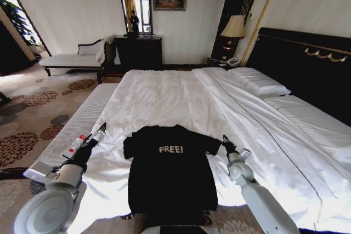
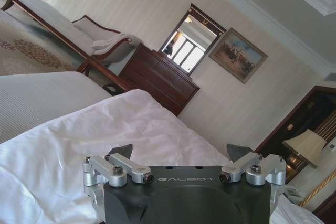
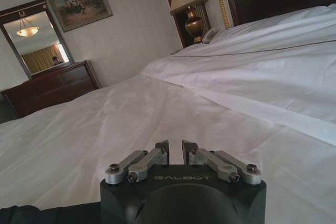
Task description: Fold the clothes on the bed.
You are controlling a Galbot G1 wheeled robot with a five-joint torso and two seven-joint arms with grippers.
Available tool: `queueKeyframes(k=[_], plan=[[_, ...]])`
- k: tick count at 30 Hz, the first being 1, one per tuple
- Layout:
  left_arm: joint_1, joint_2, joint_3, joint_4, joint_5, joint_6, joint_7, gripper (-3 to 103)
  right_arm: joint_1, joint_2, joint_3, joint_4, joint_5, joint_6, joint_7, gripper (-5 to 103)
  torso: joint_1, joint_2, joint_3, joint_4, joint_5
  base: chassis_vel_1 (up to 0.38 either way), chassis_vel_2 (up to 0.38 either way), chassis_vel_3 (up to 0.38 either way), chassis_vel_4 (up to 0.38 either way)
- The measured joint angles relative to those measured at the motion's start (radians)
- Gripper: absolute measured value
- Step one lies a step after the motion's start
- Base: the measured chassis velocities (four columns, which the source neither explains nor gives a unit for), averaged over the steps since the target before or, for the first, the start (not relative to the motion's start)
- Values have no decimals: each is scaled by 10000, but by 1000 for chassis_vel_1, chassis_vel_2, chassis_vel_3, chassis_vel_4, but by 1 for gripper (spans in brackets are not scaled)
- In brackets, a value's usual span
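Black T-shirt [image 1: 171, 171] lay flat on the bed [image 1: 164, 97], left hand [image 1: 102, 129] spread, right hand [image 1: 226, 141] nearly pressed together; each probably needed a sleeve pinched evenly.

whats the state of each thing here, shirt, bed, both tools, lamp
black soft-cloth short-sleeved T-shirt: spread flat, unfolded, "FREE!" lettering up
large white-sheeted bed with dark headboard: made, pillows at the head
left tool: open, beside the shirt's left sleeve, holding nothing
right tool: fingers nearly together, at the shirt's right sleeve, holding nothing
cream-shaded bedside lamp: cannot tell if lit
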Motion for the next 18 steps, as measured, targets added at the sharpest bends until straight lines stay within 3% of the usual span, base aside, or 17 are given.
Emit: queueKeyframes(k=[5,7,10,12,14,15,18], plan=[[2,-14,-4,0,-3,0,-2,100,-345,123,256,252,-901,527,-161,24,-1,1,0,-1,-1,0,0,0,0],[1,-47,19,0,-3,1,-5,100,-714,183,528,517,-1614,912,-234,35,-1,0,0,-4,-1,0,0,0,0],[-5,-55,38,0,-4,3,-6,100,-1066,89,673,862,-1800,1087,-439,46,-1,1,-1,-7,-1,0,0,0,0],[-51,-48,43,0,-3,4,-6,100,-1095,-104,675,1004,-1538,1072,-699,57,-1,1,-1,-5,-2,0,0,0,0],[-156,-4,-5,0,-45,7,-7,100,-674,-418,398,976,-543,697,-870,62,-2,1,-1,-3,-2,0,0,0,0],[-156,-4,-5,0,-45,7,-7,100,-674,-418,398,976,-543,697,-870,62,-2,1,-1,-3,-2,0,0,0,0],[-349,180,-242,0,-318,26,-30,100,379,-833,-354,515,1814,-482,-1021,78,0,1,0,1,0,0,0,0,0]])
